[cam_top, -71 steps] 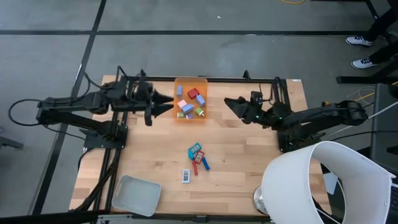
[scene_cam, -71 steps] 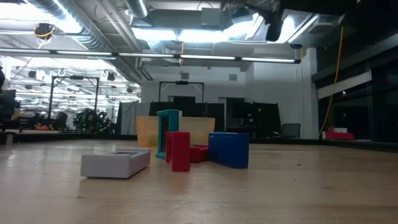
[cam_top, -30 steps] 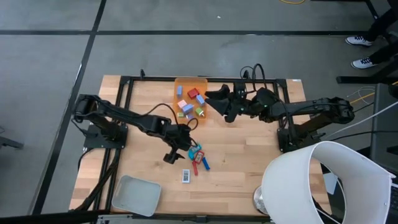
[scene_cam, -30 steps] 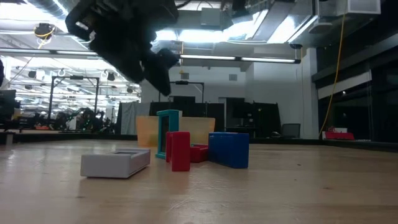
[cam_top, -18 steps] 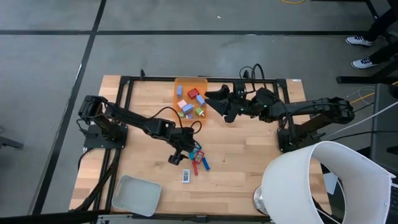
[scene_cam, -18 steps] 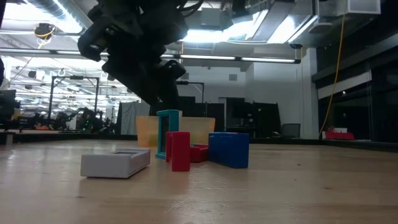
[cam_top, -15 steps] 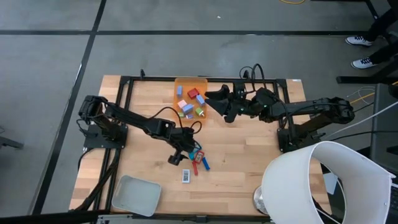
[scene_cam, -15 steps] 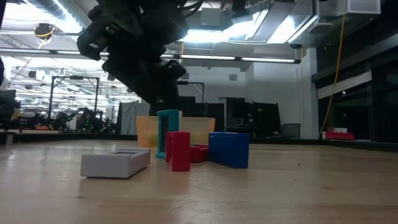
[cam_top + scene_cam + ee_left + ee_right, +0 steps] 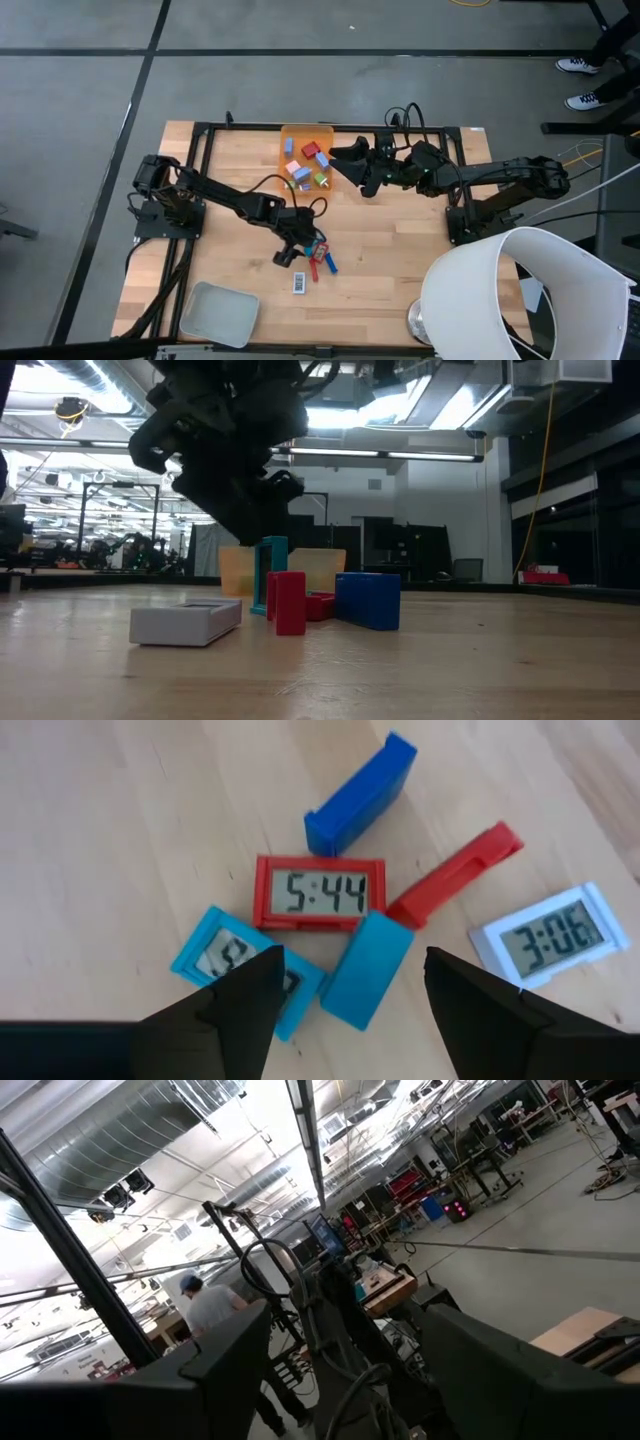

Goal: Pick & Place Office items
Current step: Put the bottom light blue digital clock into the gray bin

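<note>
Since a moment ago your left gripper (image 9: pixel 292 244) has crept a little farther toward the cluster of small clocks in the middle of the table (image 9: pixel 400 250), and it now hangs low over them. Your left wrist view shows its two fingers (image 9: pixel 245 1005) spread, with the pieces lying on the wood between and beyond the tips, none of them pinched.

Look at what sits under it: a red clock (image 9: pixel 320 892) lies face up, touching a teal piece (image 9: pixel 366 970) on one side, with a teal clock (image 9: pixel 240 965) partly hidden behind one fingertip. A blue piece (image 9: pixel 362 793) stands on its edge just beyond the red clock, a red piece (image 9: pixel 455 873) lies tilted beside it, and a white clock (image 9: pixel 548 935) rests apart from the rest.

From table height you see the teal piece upright, the red block (image 9: pixel 290 602) and the blue block (image 9: pixel 368 599) close together, and the white one (image 9: pixel 186 623) lying flat nearer the camera.

The orange bin (image 9: pixel 307 160) at the far edge already holds several coloured pieces (image 9: pixel 309 164). The grey tray (image 9: pixel 218 312) sits at the near left corner.

Your right gripper (image 9: pixel 352 168) waits raised just right of the bin, jaws spread wide, holding nothing.
</note>
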### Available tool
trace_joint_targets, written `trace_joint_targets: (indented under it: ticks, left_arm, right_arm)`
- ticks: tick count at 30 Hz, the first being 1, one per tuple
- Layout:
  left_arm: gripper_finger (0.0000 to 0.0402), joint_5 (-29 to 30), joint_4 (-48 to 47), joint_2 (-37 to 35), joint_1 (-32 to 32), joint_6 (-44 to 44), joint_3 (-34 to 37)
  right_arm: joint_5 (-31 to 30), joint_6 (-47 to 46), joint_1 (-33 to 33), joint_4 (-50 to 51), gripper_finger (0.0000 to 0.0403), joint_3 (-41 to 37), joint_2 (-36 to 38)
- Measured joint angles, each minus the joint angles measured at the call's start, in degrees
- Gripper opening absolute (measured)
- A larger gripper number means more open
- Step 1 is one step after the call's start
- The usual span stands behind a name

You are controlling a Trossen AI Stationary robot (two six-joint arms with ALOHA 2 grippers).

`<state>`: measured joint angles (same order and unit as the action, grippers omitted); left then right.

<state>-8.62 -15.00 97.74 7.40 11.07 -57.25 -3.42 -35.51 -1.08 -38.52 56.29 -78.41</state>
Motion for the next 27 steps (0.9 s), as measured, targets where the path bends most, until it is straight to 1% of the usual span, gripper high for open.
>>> trace_joint_targets:
  ticks: [4, 9, 12, 15, 19, 22, 24, 27]
  left_arm:
    - [0.0214, 0.1, 1.4, -0.1, 0.0, -0.4, 0.0]
    - [0.017, 0.1, 3.0, -0.1, 0.0, -2.2, 0.0]
    - [0.0137, 0.0, 3.0, -0.1, 0.0, -3.3, 0.0]
    - [0.01, -0.3, 3.0, -0.1, -0.2, -6.6, 0.0]
    - [0.0045, -2.7, 3.1, -0.1, -0.3, -10.4, 0.0]
    - [0.0012, -3.2, 3.0, -0.1, -0.3, -11.7, 0.0]
    - [0.0004, -3.2, 3.0, -0.2, -0.4, -12.9, 0.0]
    - [0.0004, -3.2, 3.0, -0.2, -0.4, -14.4, 0.0]
  right_arm:
    - [0.0, 0.0, 0.0, 0.0, 0.0261, 0.0, 0.0]
    - [-0.1, 0.0, 0.0, 0.0, 0.0261, 0.0, 0.0]
    - [-0.2, 0.0, 0.0, 0.0, 0.0261, 0.0, 0.0]
    - [-0.2, 0.0, 0.0, 0.0, 0.0261, 0.0, 0.0]
    - [-0.2, 0.0, 0.0, 0.0, 0.0261, 0.0, 0.0]
    - [-0.2, 0.0, 0.0, 0.0, 0.0261, 0.0, 0.0]
    - [-0.2, 0.0, 0.0, 0.0, 0.0261, 0.0, 0.0]
    - [-0.2, 0.0, 0.0, 0.0, 0.0261, 0.0, 0.0]
